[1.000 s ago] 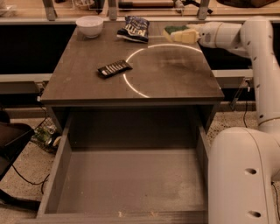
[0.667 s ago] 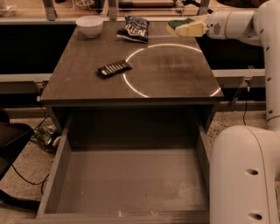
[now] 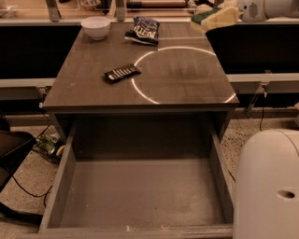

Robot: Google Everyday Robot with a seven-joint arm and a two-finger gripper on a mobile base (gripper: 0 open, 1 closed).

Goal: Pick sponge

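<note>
The sponge [image 3: 201, 18], dark green on top with pale foam beneath, is off the table and held in the air above the table's far right corner. My cream-coloured gripper [image 3: 214, 19] reaches in from the top right and is shut on the sponge. The arm's white wrist [image 3: 261, 8] runs off the right edge of the view. Most of the sponge's foam body is hidden by the fingers.
On the dark table [image 3: 187, 79] are a white bowl [image 3: 96, 27] at the far left, a dark snack bag [image 3: 142, 30] and a black remote [image 3: 122, 73]. An open drawer [image 3: 140, 196] juts out in front. Part of my white arm [image 3: 268, 186] is at the lower right.
The gripper has risen and drawn back to the right with the sponge in it, from a little above the table to well above the far right corner.
</note>
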